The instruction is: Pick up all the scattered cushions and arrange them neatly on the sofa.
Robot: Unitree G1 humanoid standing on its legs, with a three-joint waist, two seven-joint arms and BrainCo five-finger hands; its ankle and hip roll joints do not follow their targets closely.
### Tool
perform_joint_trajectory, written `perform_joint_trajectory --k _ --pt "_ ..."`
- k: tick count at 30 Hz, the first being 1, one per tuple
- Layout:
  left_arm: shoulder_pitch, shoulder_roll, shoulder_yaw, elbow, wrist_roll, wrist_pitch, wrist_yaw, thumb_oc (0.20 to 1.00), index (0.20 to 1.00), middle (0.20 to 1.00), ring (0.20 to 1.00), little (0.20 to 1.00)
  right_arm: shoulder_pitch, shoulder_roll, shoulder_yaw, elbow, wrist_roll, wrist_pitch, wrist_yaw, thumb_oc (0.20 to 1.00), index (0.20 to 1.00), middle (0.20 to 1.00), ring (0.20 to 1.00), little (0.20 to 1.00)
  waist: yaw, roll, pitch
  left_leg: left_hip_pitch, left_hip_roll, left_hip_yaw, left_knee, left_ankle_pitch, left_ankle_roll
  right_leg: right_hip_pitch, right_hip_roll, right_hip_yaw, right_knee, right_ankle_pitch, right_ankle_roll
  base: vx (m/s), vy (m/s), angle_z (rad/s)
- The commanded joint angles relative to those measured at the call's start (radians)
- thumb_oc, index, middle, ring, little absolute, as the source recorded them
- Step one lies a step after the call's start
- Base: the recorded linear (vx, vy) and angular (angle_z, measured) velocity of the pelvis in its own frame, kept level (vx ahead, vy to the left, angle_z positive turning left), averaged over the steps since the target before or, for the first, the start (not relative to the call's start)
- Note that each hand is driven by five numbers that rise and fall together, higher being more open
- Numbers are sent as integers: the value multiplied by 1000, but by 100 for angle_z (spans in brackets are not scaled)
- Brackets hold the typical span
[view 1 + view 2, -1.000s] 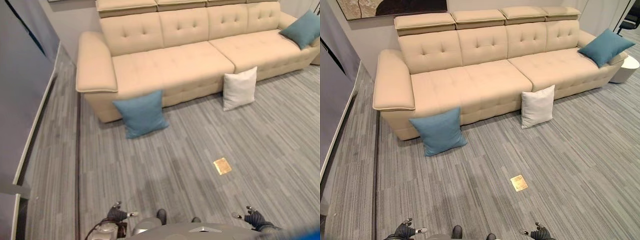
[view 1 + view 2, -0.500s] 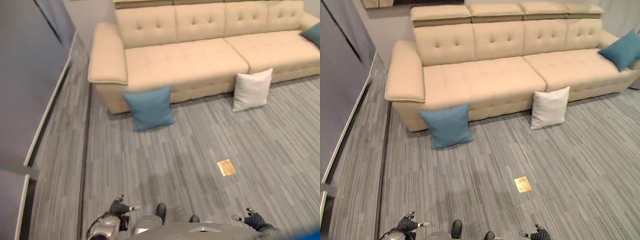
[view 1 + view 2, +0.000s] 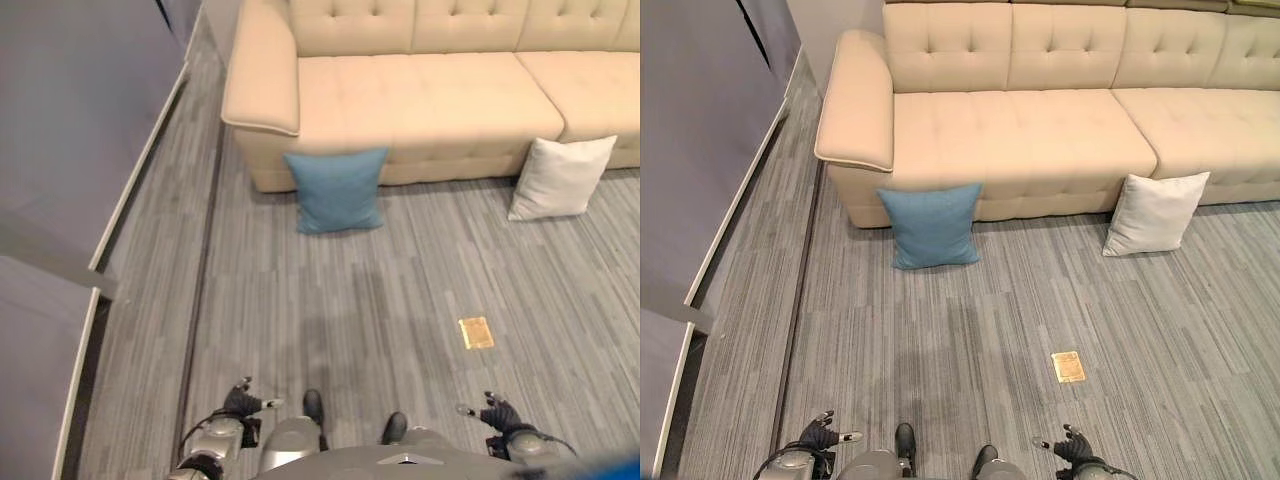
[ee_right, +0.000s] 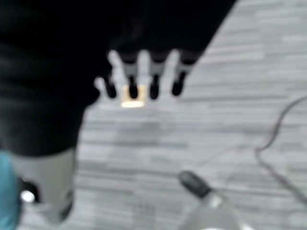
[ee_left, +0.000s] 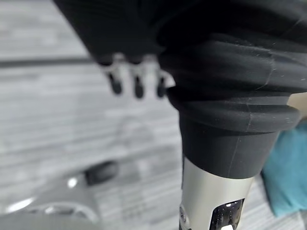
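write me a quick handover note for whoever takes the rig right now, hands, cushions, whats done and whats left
Left hand: low at the robot's side, fingers relaxed, holding nothing.
Right hand: the same on the other side, open and empty.
Blue cushion: on the floor, leaning on the sofa front below the armrest.
White cushion: on the floor further to the robot's right, also leaning on the sofa front.
Done: nothing picked up; the seat in view holds no cushion.
Left: walk up, lift both cushions and set them neatly on the seat. The blue one looks nearer, so probably start there.
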Motion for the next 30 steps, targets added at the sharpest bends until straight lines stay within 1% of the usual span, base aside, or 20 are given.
perform_joint_trajectory --k 1,3,4,5,6,8,10,11,14,15,16,17,18,19,20,22,24,26,27,30 --pt "-28 -4 0 30 -1 -18 20 1000 1000 1000 1000 1000 -12 -31 37 -16 11 -3 -9 1000 1000 1000 1000 1000 15 -5 11 -18 -14 -61 55 -23 -24 -79 -41 75 175 115 89 69 157 -21" --pt "-37 5 1 19 -9 -20 24 1000 1000 1000 1000 1000 -20 -28 44 -22 10 -3 -11 1000 1000 1000 1000 1000 7 2 26 -5 -13 -80 54 -32 -12 -135 -31 119 279 129 90 97 131 1" --pt "-39 6 1 18 -11 -20 25 1000 1000 1000 1000 1000 -20 -28 47 -25 8 -3 -10 1000 1000 1000 1000 1000 4 4 29 5 -16 -90 53 -38 -9 -159 -27 134 284 132 86 232 97 13" --pt "-46 9 0 20 -12 -23 29 1000 1000 1000 1000 1000 -26 -32 53 -29 8 -4 -9 1000 1000 1000 1000 1000 -8 7 36 37 -27 -114 36 -48 -9 -198 9 180 244 121 75 190 58 20" --pt "-46 9 0 20 -12 -23 29 1000 1000 1000 1000 1000 -26 -32 53 -29 8 -4 -9 1000 1000 1000 1000 1000 -7 7 34 35 -26 -113 36 -47 -9 -199 10 180 241 124 75 200 17 24" --pt "-55 7 1 28 -10 -24 27 1000 1000 1000 1000 1000 -32 -33 57 -23 5 -1 -7 1000 1000 1000 1000 1000 -12 3 35 58 -33 -127 22 -55 -13 -200 21 181 158 126 70 181 -29 28" --pt "-55 10 9 34 -7 -23 29 1000 1000 1000 1000 1000 -26 -35 61 -26 2 1 -4 1000 1000 1000 1000 1000 -29 -6 34 91 -42 -154 6 -71 -25 -230 51 192 49 157 75 282 -72 14" --pt "-55 10 9 33 -7 -23 29 1000 1000 1000 1000 1000 -26 -35 61 -26 2 1 -4 1000 1000 1000 1000 1000 -30 -5 35 93 -41 -155 5 -72 -25 -227 52 190 48 156 75 403 -132 38" --pt "-50 -3 1 44 1 -23 24 1000 1000 1000 1000 1000 -7 -39 56 -24 3 0 -1 1000 1000 1000 1000 1000 -44 -5 16 114 -33 -187 30 -95 -52 -183 67 183 -2 135 56 267 -134 65" --pt "-52 -9 -4 43 -10 -22 25 1000 1000 1000 1000 1000 -1 -46 53 -24 7 -2 -3 1000 1000 1000 1000 1000 -48 -6 6 81 -13 -176 115 -67 -97 -143 77 163 -32 120 35 220 -175 90" --pt "-52 -9 -4 42 -10 -22 25 1000 1000 1000 1000 1000 -1 -46 53 -24 7 -2 -3 1000 1000 1000 1000 1000 -50 -6 6 80 -12 -178 118 -68 -98 -142 78 161 -33 120 34 210 -267 93" --pt "-63 -13 -12 31 -28 -25 23 1000 1000 1000 1000 1000 2 -55 51 -31 22 -4 -7 1000 1000 1000 1000 1000 -45 -24 23 0 6 -163 271 -28 -135 -105 70 139 -55 114 16 76 -149 53" --pt "-63 -13 -12 31 -29 -25 23 1000 1000 1000 1000 1000 2 -55 51 -31 22 -4 -7 1000 1000 1000 1000 1000 -47 -23 23 -3 7 -164 275 -30 -136 -105 70 138 -56 115 16 89 -227 57" --pt "-72 -14 -19 20 -39 -25 26 1000 1000 1000 1000 1000 1 -62 53 -34 26 -8 -10 1000 1000 1000 1000 1000 -40 -33 39 -52 13 -156 355 -12 -145 -90 65 124 -59 110 3 44 -138 41" --pt "-78 -14 -24 16 -45 -25 27 1000 1000 1000 1000 1000 1 -61 53 -36 33 -5 -9 1000 1000 1000 1000 1000 -38 -38 46 -74 24 -140 383 -3 -145 -79 66 112 -62 100 -6 90 -193 26" --pt "-87 -12 -30 14 -54 -22 31 1000 1000 1000 1000 1000 1 -57 51 -28 45 -1 -9 1000 1000 1000 1000 1000 -34 -41 49 -108 43 -96 355 0 -132 -55 67 90 -74 79 -11 148 -134 22" --pt "-88 -11 -33 12 -50 -23 31 1000 1000 1000 1000 1000 3 -56 47 -26 54 -2 -8 1000 1000 1000 1000 1000 -27 -45 43 -139 28 -92 299 -22 -115 -30 70 85 -91 64 -7 203 -65 34" --pt "-83 -11 -34 10 -45 -22 31 1000 1000 1000 1000 1000 6 -56 48 -27 52 -2 -8 1000 1000 1000 1000 1000 -26 -45 37 -154 28 -82 256 -20 -108 -22 73 83 -99 58 -2 217 -14 27" --pt "-75 -13 -32 11 -35 -16 28 1000 1000 1000 1000 1000 14 -54 45 -35 51 -2 -9 1000 1000 1000 1000 1000 -20 -35 31 -207 45 -41 170 48 -110 12 89 76 -117 37 1 276 12 12" --pt "-73 -11 -25 23 -23 -15 26 1000 1000 1000 1000 1000 12 -48 49 -34 53 -2 -7 1000 1000 1000 1000 1000 -4 -39 32 -245 60 -15 127 116 -124 61 100 90 -131 10 0 348 49 17"
